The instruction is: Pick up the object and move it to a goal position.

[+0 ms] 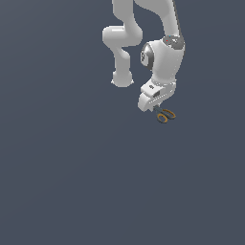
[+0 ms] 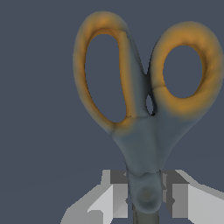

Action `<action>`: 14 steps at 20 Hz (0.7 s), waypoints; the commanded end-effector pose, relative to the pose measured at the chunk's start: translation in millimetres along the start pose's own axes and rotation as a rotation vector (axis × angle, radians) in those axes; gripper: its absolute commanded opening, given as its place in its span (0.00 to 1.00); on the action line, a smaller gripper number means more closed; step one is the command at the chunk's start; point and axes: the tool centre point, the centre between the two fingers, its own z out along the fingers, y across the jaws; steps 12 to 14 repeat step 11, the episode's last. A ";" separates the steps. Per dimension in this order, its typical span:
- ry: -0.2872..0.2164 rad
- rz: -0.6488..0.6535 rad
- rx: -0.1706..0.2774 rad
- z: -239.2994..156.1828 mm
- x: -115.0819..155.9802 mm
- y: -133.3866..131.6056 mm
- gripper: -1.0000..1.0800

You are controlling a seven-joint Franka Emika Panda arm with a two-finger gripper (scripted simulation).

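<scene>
The scissors have two orange loop handles and dark grey metal between them. In the exterior view they hang just under the white gripper, right of centre in the upper half. In the wrist view the scissors fill the frame, handles pointing away from the gripper. The gripper is shut on the scissors at the pivot, with one finger on each side touching it. The blades are hidden behind the gripper.
A plain dark grey-blue floor lies all around. The white arm's links rise behind the gripper toward the top of the exterior view.
</scene>
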 end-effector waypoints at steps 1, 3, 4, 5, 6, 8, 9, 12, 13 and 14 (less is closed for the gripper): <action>0.001 0.001 0.000 -8.2 -6.3 -8.7 0.00; 0.001 0.001 0.000 -13.0 -9.7 -14.1 0.00; 0.001 0.000 0.001 -15.1 -11.1 -16.2 0.00; 0.001 0.000 0.001 -16.9 -12.3 -18.1 0.00; 0.001 0.000 0.001 -18.4 -13.2 -19.8 0.00; 0.001 0.000 0.002 -20.8 -14.4 -22.1 0.00; 0.002 0.000 0.002 -21.6 -14.8 -22.8 0.00; 0.002 0.000 0.002 -22.3 -15.0 -23.4 0.00; 0.002 0.000 0.002 -22.3 -15.0 -23.4 0.00; 0.002 0.000 0.002 -22.3 -15.0 -23.4 0.00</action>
